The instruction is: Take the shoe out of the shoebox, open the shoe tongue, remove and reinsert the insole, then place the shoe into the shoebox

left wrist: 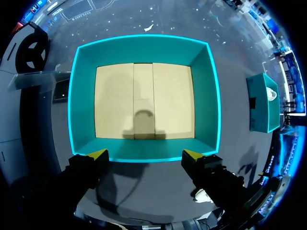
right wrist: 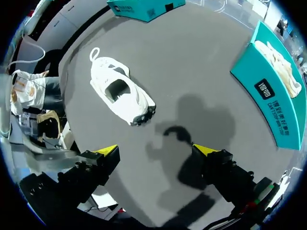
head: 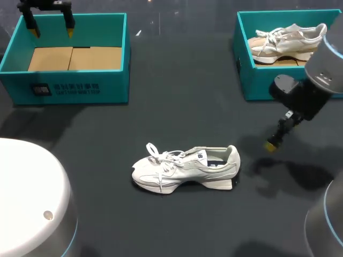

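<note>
Right wrist view: the right gripper [right wrist: 157, 150] hangs over the dark grey table [right wrist: 201, 57] with its two yellow-tipped fingers spread wide and nothing between them. Ahead of it, well apart, the white lace-up sneaker [right wrist: 122, 91] stands upright on its sole, heel nearest the gripper, toe and lace loop pointing away. Off to one side sits a teal cardboard box [right wrist: 268, 96] holding a second pale sneaker [right wrist: 280, 62].

In the left wrist view, the left gripper [left wrist: 145, 154] is also open and empty, hovering over the near wall of the empty teal shoebox with a brown cardboard floor [left wrist: 144, 45].

The shoe is out of its box and the laces look crossed and snug. As I judge it, a one-sided push at the heel could slide or tip the shoe, and tugging the tongue against tight laces could drag the whole shoe unless the other arm steadies it.
</note>
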`<state>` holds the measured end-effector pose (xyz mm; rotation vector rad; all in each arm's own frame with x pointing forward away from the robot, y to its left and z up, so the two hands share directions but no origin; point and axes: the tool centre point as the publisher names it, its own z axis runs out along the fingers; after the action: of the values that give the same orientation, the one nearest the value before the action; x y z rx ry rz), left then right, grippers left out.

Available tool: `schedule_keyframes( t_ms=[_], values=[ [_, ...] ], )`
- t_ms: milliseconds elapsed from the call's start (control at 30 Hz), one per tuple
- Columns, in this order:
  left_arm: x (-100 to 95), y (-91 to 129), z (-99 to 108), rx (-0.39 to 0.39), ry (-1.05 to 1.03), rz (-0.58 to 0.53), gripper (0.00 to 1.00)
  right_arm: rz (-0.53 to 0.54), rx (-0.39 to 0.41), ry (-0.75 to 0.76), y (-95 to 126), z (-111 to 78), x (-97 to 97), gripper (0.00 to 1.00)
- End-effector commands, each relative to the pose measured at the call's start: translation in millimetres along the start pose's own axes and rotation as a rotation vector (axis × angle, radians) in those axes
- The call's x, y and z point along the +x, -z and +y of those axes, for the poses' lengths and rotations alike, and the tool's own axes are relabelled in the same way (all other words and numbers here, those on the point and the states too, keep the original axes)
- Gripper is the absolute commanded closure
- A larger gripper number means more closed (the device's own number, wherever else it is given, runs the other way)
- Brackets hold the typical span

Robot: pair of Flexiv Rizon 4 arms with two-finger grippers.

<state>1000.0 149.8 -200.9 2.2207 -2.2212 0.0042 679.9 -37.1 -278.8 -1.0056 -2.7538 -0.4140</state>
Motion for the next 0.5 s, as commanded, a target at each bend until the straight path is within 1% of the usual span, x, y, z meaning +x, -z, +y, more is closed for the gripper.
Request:
schedule_keyframes(
  t_ms=[33, 200, 233, 300, 333, 467, 500],
  values=[
    [0.0, 0, 0, -0.001, 0.0, -0.001, 0.0, 0.321, -0.471, 0.392, 0, -16.6, -3.5, 0.0],
    [0.0, 0, 0, -0.001, 0.0, -0.001, 0.0, 0.321, -0.471, 0.392, 0, -16.6, -3.5, 0.0],
    [0.0, 0, 0, -0.001, 0.0, -0.001, 0.0, 0.326, -0.523, 0.387, -2, -20.1, -10.1, 0.0],
    [0.0, 0, 0, -0.001, 0.0, -0.001, 0.0, 0.324, -0.583, 0.416, -4, -27.4, -19.6, 0.0],
    [0.0, 0, 0, -0.001, 0.0, -0.001, 0.0, 0.325, -0.632, 0.409, -5, -32.2, -25.6, 0.0],
    [0.0, 0, 0, -0.001, 0.0, -0.001, 0.0, 0.3, -0.682, 0.458, -11, -41.7, -36.0, 0.0],
    [0.0, 0, 0, -0.001, 0.0, -0.001, 0.0, 0.285, -0.707, 0.487, -14, -44.8, -39.5, 0.0]
  ],
)
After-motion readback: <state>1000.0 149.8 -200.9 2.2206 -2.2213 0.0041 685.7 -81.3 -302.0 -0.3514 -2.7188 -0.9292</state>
